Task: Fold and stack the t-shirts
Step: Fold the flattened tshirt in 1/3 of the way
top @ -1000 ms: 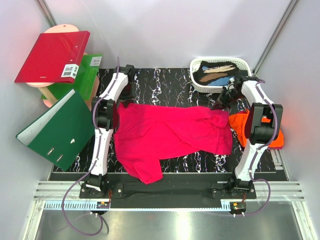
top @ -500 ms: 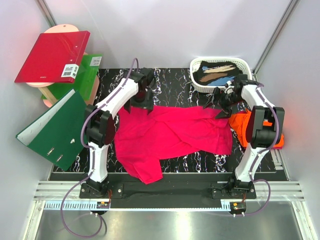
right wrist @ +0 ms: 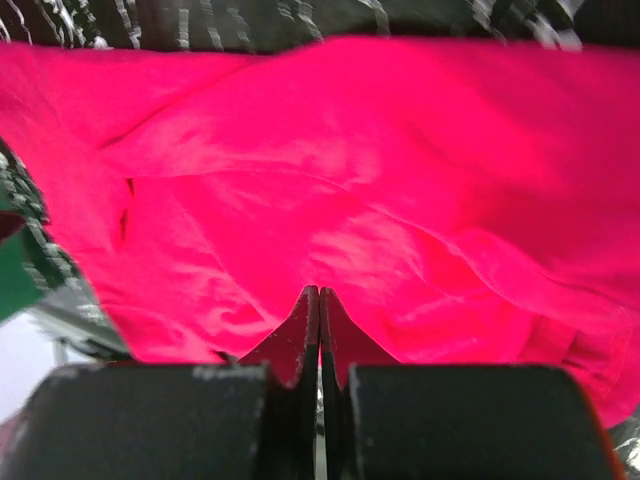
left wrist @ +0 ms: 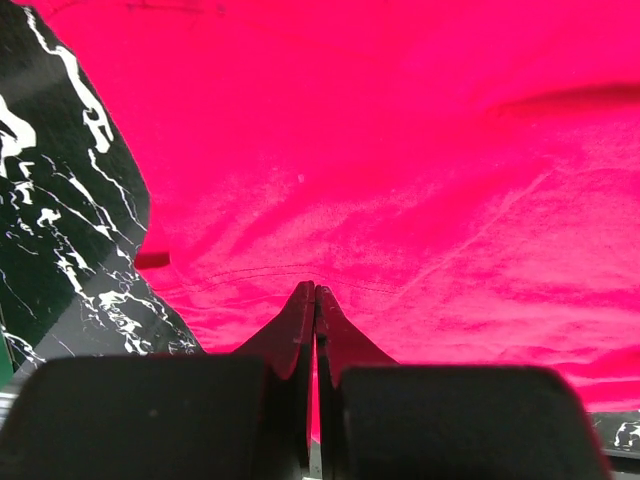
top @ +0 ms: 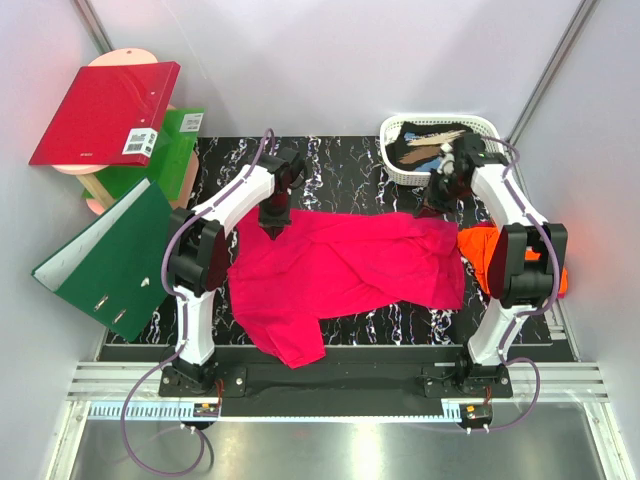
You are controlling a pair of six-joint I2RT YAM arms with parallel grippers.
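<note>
A magenta-pink t-shirt (top: 340, 270) lies spread and creased across the black marbled table (top: 340, 170). My left gripper (top: 272, 226) sits at the shirt's far left edge. In the left wrist view its jaws (left wrist: 315, 288) are shut, tips above the pink cloth (left wrist: 400, 150). My right gripper (top: 432, 205) is at the shirt's far right corner. In the right wrist view its jaws (right wrist: 319, 291) are also shut above rumpled pink cloth (right wrist: 350, 150). An orange t-shirt (top: 482, 250) lies bunched at the right, partly hidden by the right arm.
A white basket (top: 440, 119) holding dark cloth stands at the back right, just behind my right gripper. A red ring binder (top: 105, 112) and a green binder (top: 110, 255) lean at the left, off the table's edge.
Both grippers, open half a second ago, have closed above the pink t-shirt's far edge. The left arm swung in from the left side over the last second.
</note>
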